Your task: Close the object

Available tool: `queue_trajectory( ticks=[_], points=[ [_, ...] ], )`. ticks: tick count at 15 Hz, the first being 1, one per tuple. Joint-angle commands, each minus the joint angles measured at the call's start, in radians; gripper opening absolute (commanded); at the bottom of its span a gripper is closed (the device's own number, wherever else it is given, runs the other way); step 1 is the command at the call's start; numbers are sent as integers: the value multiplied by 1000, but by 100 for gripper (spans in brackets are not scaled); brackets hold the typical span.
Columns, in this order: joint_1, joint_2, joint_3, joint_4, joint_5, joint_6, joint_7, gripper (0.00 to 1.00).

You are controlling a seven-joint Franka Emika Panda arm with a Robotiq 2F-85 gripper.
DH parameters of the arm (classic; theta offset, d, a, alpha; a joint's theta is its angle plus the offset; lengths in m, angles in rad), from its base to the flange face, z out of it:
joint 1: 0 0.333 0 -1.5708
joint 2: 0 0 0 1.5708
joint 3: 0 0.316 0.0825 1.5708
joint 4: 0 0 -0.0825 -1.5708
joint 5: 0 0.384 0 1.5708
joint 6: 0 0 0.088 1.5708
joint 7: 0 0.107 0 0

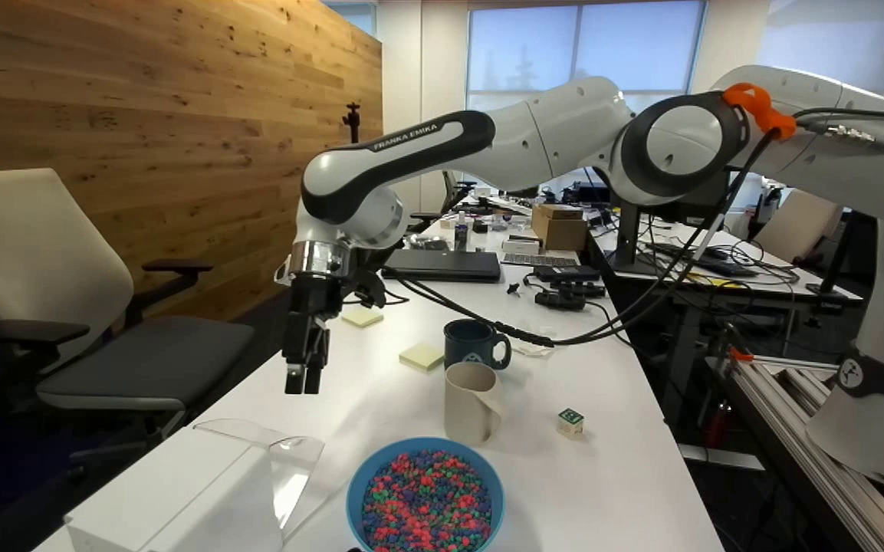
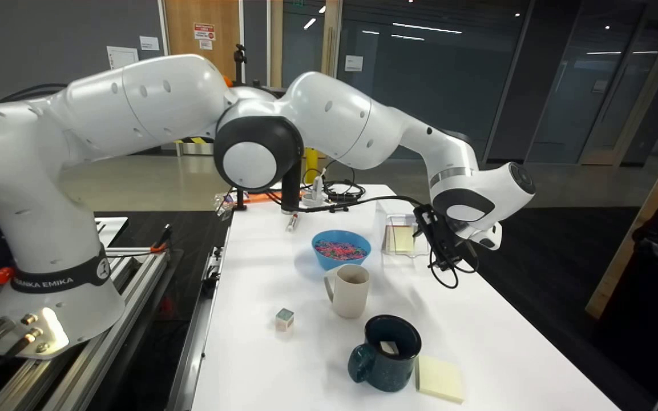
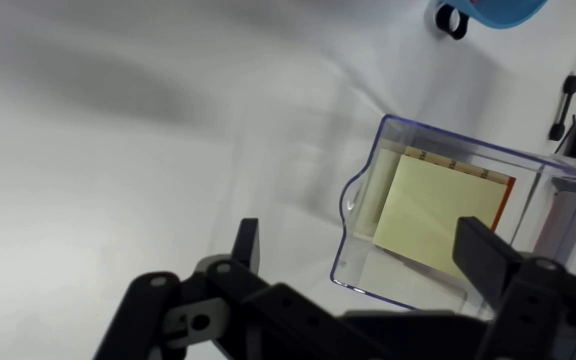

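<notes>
White flat surface [image 1: 603, 502] carries the objects. Grey-white jointed robot arm [image 1: 534, 142] reaches in from right of frame in an exterior view. Low rectangular clear-to-whitish plastic box [image 1: 165, 479] sits lower left of frame there, right half of the wrist view. Its clear flap [image 1: 294, 469] juts toward frame centre, edge purple-blue in the wrist view; I read it as open, closing not done.

Handling, my guess: light, stiff, slick, thin enough to crack if squeezed hard; may skid if shoved. Best spot: rounded lip [image 3: 350, 204] midway along the flap's free edge. Nip or push there, swing gently. Hinge line unclear.

Round blue bowl [image 2: 333, 262] with multicoloured bits [image 1: 422, 498] is near the box; keep the sweep off it.

Black two-finger gripper [image 3: 360, 232]: jaws spread wide, nothing held; an exterior view has the tips hanging above, apart from the box. Square pale-yellow paper pad [image 3: 430, 205] shows within the flap outline; can't tell if inside the box or beneath clear plastic.
</notes>
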Motion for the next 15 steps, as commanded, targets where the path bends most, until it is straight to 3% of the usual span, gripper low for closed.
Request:
queue_trajectory(
  ticks=[1,15],
  points=[
    [15,71,12,117,-1,-33,54,100],
    [70,117,13,149,12,20,278,100]
  ],
)
